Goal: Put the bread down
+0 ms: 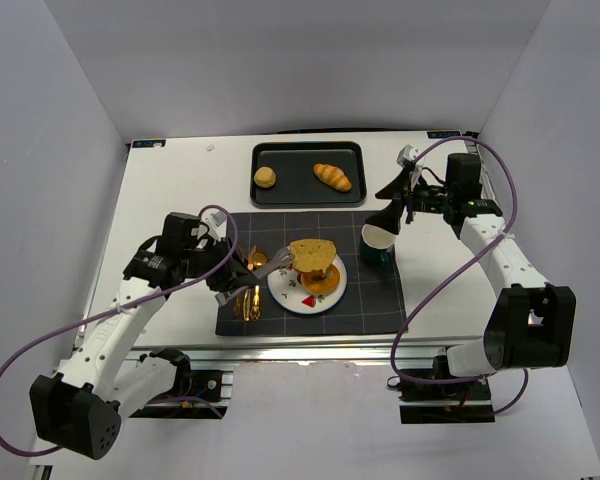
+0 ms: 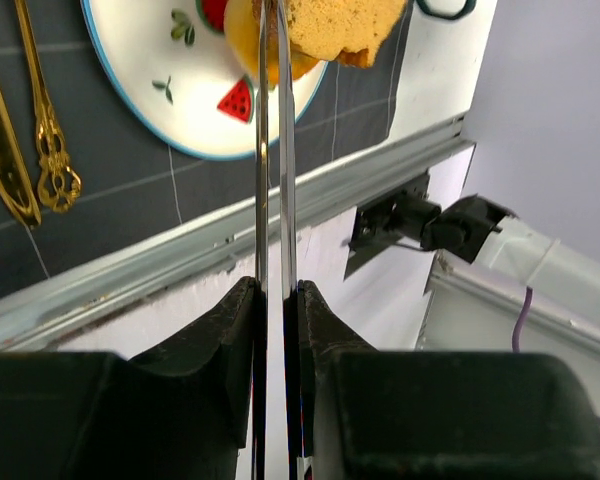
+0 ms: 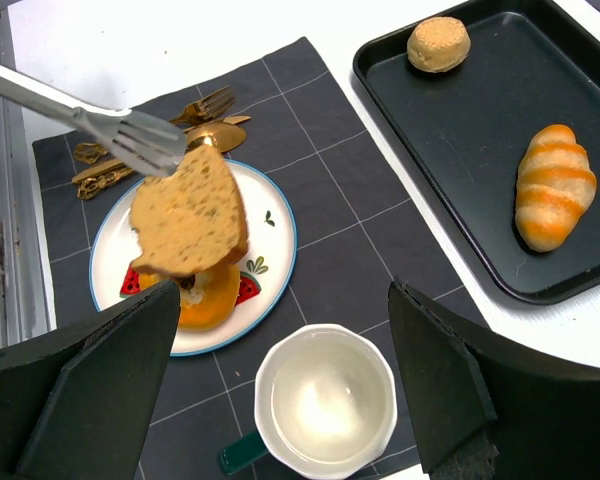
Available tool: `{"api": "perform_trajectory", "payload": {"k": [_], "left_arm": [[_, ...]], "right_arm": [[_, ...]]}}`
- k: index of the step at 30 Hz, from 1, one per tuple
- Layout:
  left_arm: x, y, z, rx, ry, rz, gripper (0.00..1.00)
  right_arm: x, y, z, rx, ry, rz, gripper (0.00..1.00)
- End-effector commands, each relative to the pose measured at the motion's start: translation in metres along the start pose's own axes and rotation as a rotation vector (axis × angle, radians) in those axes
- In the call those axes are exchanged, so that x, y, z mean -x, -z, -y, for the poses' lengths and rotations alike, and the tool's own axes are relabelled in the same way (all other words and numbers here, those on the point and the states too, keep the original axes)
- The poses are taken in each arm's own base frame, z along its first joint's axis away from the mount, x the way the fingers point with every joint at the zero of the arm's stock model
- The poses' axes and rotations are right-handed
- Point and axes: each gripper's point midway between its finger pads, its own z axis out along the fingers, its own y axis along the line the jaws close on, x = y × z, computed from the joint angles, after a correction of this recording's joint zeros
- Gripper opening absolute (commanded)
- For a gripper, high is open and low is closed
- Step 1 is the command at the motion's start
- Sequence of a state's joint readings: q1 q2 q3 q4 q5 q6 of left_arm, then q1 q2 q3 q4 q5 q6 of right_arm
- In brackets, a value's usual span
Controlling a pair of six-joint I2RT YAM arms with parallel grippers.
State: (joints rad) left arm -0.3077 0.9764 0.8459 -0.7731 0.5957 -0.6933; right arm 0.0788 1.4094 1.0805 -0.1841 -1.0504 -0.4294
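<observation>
A brown bread slice [image 1: 312,252] is pinched in metal tongs [image 1: 270,268] over a white watermelon-print plate [image 1: 330,297]. It sits just above or on an orange round bun [image 3: 205,300]; I cannot tell if they touch. My left gripper [image 1: 225,275] is shut on the tongs' handles [image 2: 273,150]. In the left wrist view the gripper [image 2: 275,290] points at the bread [image 2: 340,25] and plate [image 2: 180,100]. My right gripper [image 3: 283,290] is open and empty above a dark green cup with a white inside [image 3: 325,405]. The right wrist view also shows the bread [image 3: 188,215] and tongs [image 3: 120,130].
A black tray [image 1: 280,190] at the back holds a croissant [image 1: 332,176] and a round roll [image 1: 265,177]. Gold cutlery [image 1: 248,290] lies on the dark placemat [image 1: 370,300] left of the plate. The cup [image 1: 378,240] stands right of the plate.
</observation>
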Motion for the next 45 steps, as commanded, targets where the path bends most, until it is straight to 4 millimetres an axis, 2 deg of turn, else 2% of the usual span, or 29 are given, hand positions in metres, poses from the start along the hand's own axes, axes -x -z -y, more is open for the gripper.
{"api": "perform_trajectory", "payload": {"k": [1, 10, 13, 16, 17, 19, 20, 27, 36, 40, 43, 45], "left_arm": [[-0.013, 0.003, 0.004, -0.024, -0.028, -0.055, 0.0], [-0.02, -0.006, 0.002, -0.011, -0.048, -0.094, 0.0], [-0.018, -0.009, 0.005, -0.014, -0.053, -0.087, 0.04], [-0.017, -0.01, 0.005, -0.004, -0.058, -0.087, 0.15], [-0.015, -0.01, 0.006, 0.001, -0.059, -0.081, 0.24], [-0.014, -0.009, 0.006, 0.004, -0.064, -0.073, 0.31], [-0.013, -0.008, 0.006, 0.007, -0.061, -0.067, 0.38], [-0.006, -0.005, 0.015, -0.016, -0.056, -0.022, 0.48], [0.004, 0.006, 0.022, 0.007, -0.067, 0.036, 0.48], [0.014, 0.017, 0.033, 0.016, -0.095, 0.07, 0.47], [0.023, 0.021, 0.033, 0.049, -0.117, 0.097, 0.43], [0.045, 0.029, 0.029, 0.114, -0.156, 0.176, 0.31]], "right_arm": [[0.009, 0.002, 0.0, 0.01, 0.021, 0.014, 0.88], [0.005, 0.003, 0.0, 0.006, 0.015, 0.009, 0.88], [0.005, 0.002, 0.0, 0.007, 0.015, 0.009, 0.88], [0.004, 0.002, 0.0, 0.006, 0.013, 0.007, 0.88], [0.003, 0.002, 0.0, 0.006, 0.013, 0.007, 0.88], [0.004, 0.002, -0.001, 0.006, 0.014, 0.007, 0.88], [0.003, 0.002, 0.0, 0.005, 0.012, 0.006, 0.88], [0.002, 0.002, -0.001, 0.007, 0.012, 0.006, 0.88], [0.002, 0.002, -0.002, 0.014, 0.01, 0.009, 0.88], [0.003, 0.002, -0.003, 0.02, 0.012, 0.011, 0.88], [0.003, 0.002, -0.003, 0.021, 0.021, 0.012, 0.88], [0.002, 0.003, -0.004, 0.023, 0.029, 0.008, 0.88]]}}
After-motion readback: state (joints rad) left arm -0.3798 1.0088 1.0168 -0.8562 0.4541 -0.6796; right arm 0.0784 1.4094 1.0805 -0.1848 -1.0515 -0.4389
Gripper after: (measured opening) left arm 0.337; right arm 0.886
